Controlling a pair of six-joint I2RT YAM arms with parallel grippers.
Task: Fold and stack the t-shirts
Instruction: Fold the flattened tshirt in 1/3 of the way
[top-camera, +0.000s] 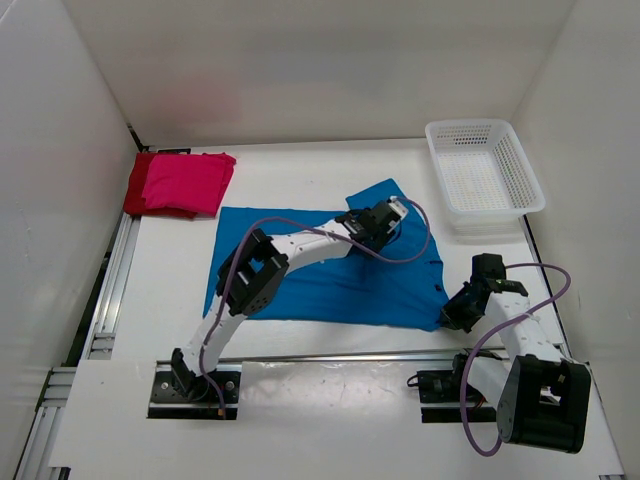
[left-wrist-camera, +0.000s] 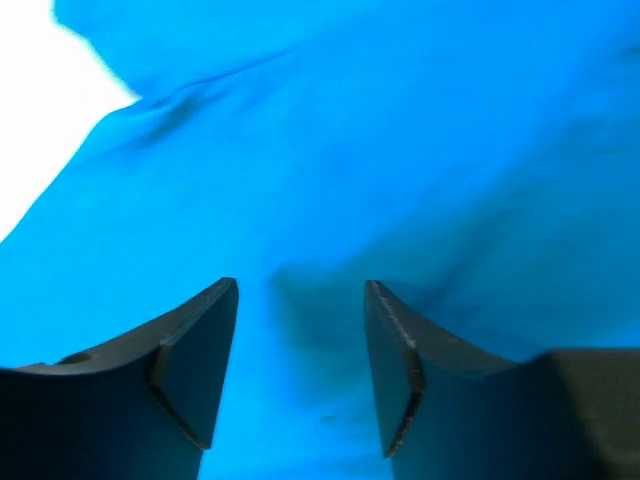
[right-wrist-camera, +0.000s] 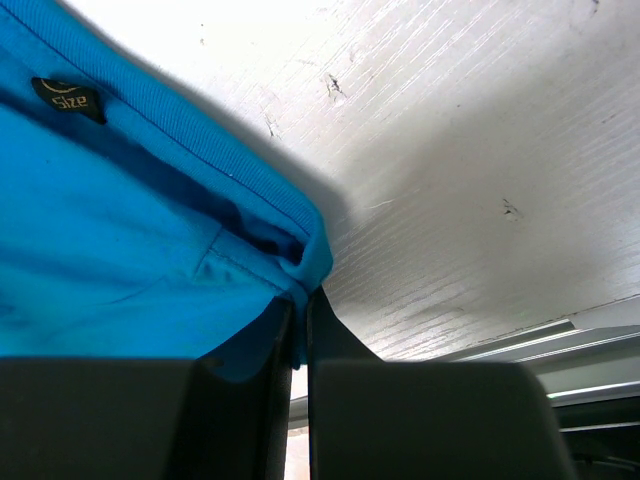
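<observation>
The blue t-shirt (top-camera: 320, 265) lies spread flat in the middle of the table. My left gripper (top-camera: 385, 222) hovers over its far right part, near the upturned sleeve; in the left wrist view (left-wrist-camera: 300, 370) its jaws are open with blue cloth (left-wrist-camera: 330, 180) below them and nothing between them. My right gripper (top-camera: 452, 312) is at the shirt's near right corner, shut on the collar edge (right-wrist-camera: 300, 262). The size tag (right-wrist-camera: 68, 99) shows on the collar. The pink-magenta t-shirt (top-camera: 188, 182) lies folded on the dark red t-shirt (top-camera: 133, 188) at the far left.
A white mesh basket (top-camera: 482, 178) stands at the far right. Metal rails (top-camera: 105, 290) run along the left edge and the near edge of the table. White walls close in the sides and back.
</observation>
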